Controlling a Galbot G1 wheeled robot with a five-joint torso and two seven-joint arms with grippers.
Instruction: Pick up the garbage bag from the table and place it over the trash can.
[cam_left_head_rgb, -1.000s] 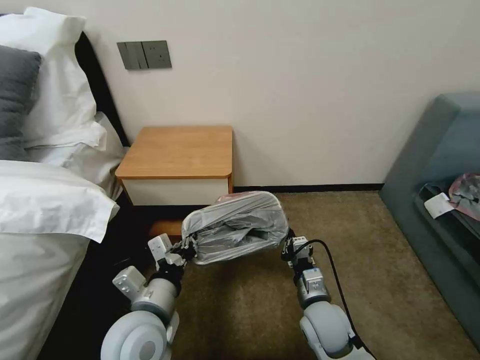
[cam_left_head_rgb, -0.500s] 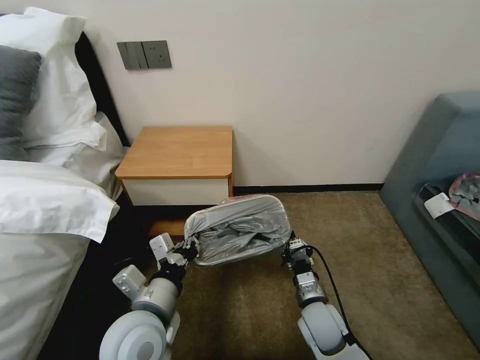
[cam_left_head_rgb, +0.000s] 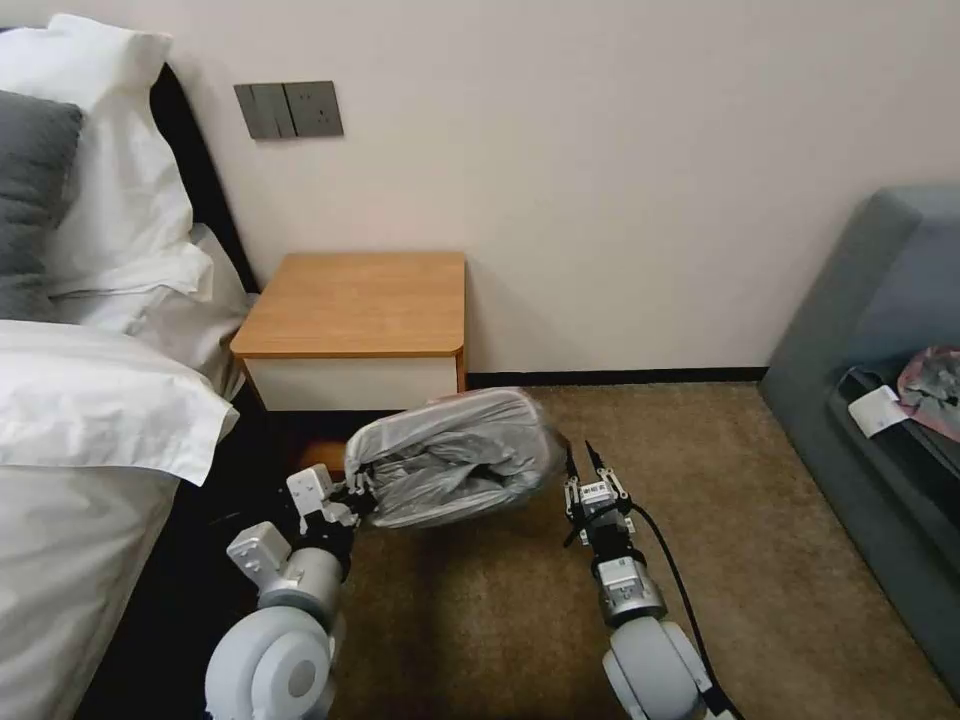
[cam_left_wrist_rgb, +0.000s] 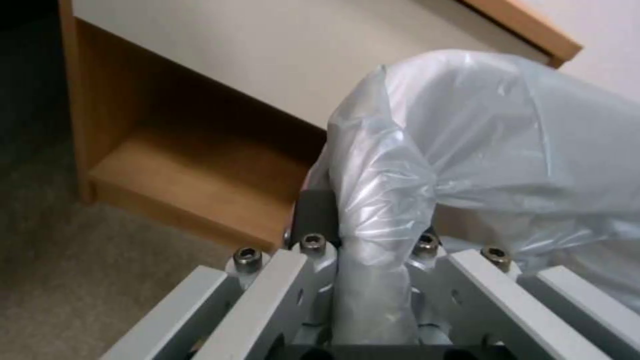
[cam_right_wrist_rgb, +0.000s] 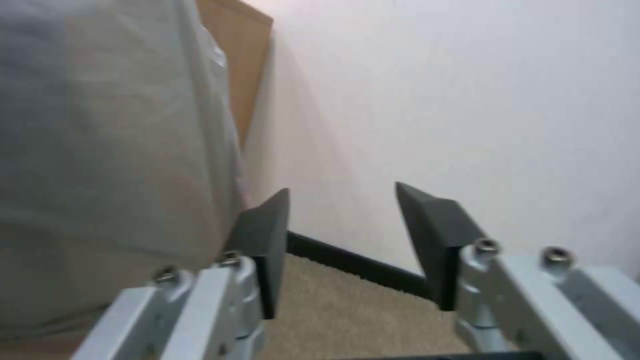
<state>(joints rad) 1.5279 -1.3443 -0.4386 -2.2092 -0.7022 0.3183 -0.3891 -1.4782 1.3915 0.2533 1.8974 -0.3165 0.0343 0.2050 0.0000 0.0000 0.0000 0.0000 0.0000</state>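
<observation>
Plastic of the garbage bag (cam_left_head_rgb: 450, 458) sits pinched in my left gripper (cam_left_head_rgb: 352, 492) — draped over the trash can (cam_left_wrist_rgb: 467, 222) before the table (cam_left_head_rgb: 357, 305) — while my right gripper (cam_left_head_rgb: 578, 462) gapes empty beside it.

The head camera looks forward and down from above the two arms, taking in the nightstand (cam_left_head_rgb: 355, 310) against the wall, the carpet, bed edge and sofa (cam_left_head_rgb: 880, 330) from a fair way back. The left wrist camera sits right behind its gripper (cam_left_wrist_rgb: 363, 240), very close, facing the nightstand's open lower shelf. The right wrist camera looks past its gripper (cam_right_wrist_rgb: 343, 235) toward the wall and skirting. All three share the garbage bag (cam_left_head_rgb: 450, 455) and the nightstand.
</observation>
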